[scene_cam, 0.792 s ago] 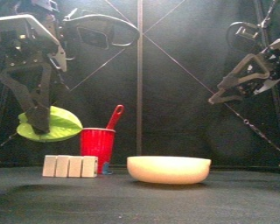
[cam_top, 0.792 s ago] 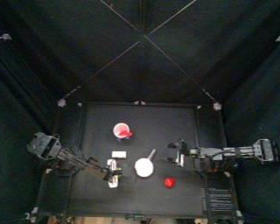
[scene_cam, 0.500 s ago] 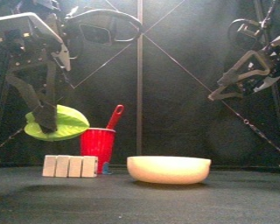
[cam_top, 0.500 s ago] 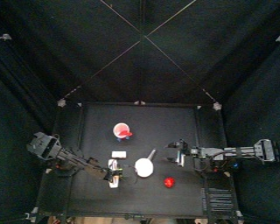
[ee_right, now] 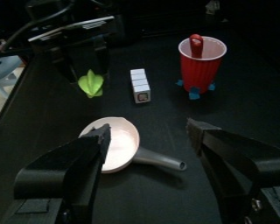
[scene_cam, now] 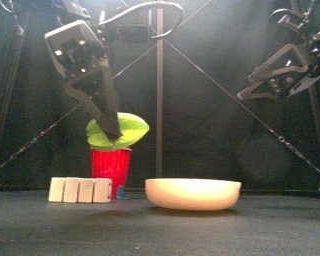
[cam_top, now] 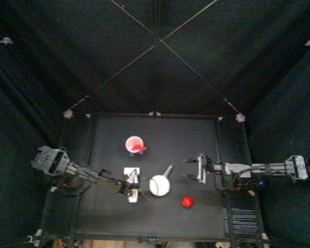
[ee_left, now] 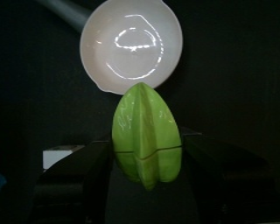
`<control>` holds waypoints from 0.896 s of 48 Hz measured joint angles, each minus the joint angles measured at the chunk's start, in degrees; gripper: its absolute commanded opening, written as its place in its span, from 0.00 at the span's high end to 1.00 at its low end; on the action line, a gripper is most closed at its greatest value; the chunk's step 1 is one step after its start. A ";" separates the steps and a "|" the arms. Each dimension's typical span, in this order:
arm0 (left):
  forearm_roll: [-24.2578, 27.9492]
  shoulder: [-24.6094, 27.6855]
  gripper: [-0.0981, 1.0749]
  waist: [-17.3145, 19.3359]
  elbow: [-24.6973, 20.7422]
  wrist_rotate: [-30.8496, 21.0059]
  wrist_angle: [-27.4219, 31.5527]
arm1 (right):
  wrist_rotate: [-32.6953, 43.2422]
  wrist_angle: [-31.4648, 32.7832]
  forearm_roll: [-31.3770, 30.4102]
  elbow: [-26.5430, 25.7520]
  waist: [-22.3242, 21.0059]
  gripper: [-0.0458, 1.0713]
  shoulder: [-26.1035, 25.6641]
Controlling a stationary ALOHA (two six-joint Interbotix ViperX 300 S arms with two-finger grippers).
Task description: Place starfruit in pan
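Observation:
The yellow-green starfruit [ee_left: 146, 131] hangs in the air with my left gripper [scene_cam: 113, 122] shut on it. In the front view it is just above the red cup [scene_cam: 111, 160], left of the pan. The white round pan [scene_cam: 192, 193] sits on the table; from above the pan [cam_top: 159, 183] lies just right of the left gripper [cam_top: 131, 184]. In the left wrist view the pan [ee_left: 133, 48] is a short way beyond the fruit's tip. My right gripper [ee_right: 152, 131] stands open and empty to the right of the pan [ee_right: 116, 143], raised.
A row of white blocks [scene_cam: 80, 189] lies left of the pan, by the red cup with a spoon in it. A small red object [cam_top: 188, 201] lies in front of the pan on the right.
My left gripper has carried the starfruit to the right, closer to the pan. The right arm has barely shifted.

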 measured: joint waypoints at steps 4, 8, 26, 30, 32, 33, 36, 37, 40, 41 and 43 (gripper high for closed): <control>-0.09 0.88 0.33 1.23 -0.09 0.00 -2.02 | 0.00 0.00 0.00 0.18 0.00 0.07 0.00; -0.18 1.58 0.33 2.11 -0.53 0.00 -3.69 | 0.00 -0.09 0.00 0.26 -0.09 0.07 -0.09; 0.62 6.86 0.33 3.60 -5.01 0.79 -8.53 | 0.00 0.00 0.09 0.26 -0.18 0.07 -0.18; 0.70 8.26 0.33 3.69 -5.98 1.41 -8.61 | 0.00 0.00 0.09 0.26 -0.18 0.07 -0.18; 0.70 8.96 0.33 3.69 -6.50 1.76 -8.61 | 0.00 0.00 0.09 0.26 -0.18 0.07 -0.09; 0.70 9.32 0.32 3.78 -6.77 2.02 -8.61 | 0.00 0.00 0.09 0.26 -0.18 0.07 -0.18; 0.70 10.02 0.32 3.87 -7.29 2.37 -8.61 | 0.00 0.00 0.09 0.26 -0.18 0.07 -0.18; 0.70 10.37 0.32 3.87 -7.47 2.55 -8.61 | 0.00 0.00 0.09 0.26 -0.18 0.07 -0.18; 0.70 10.72 0.31 3.87 -7.91 2.90 -8.61 | 0.00 0.00 0.09 0.26 -0.18 0.07 -0.18; 0.70 10.90 0.31 3.96 -8.00 2.99 -8.61 | 0.00 0.00 0.09 0.26 -0.18 0.07 -0.18; 0.70 11.07 0.30 3.96 -8.17 3.08 -8.61 | 0.00 0.00 0.09 0.18 -0.18 0.07 -0.18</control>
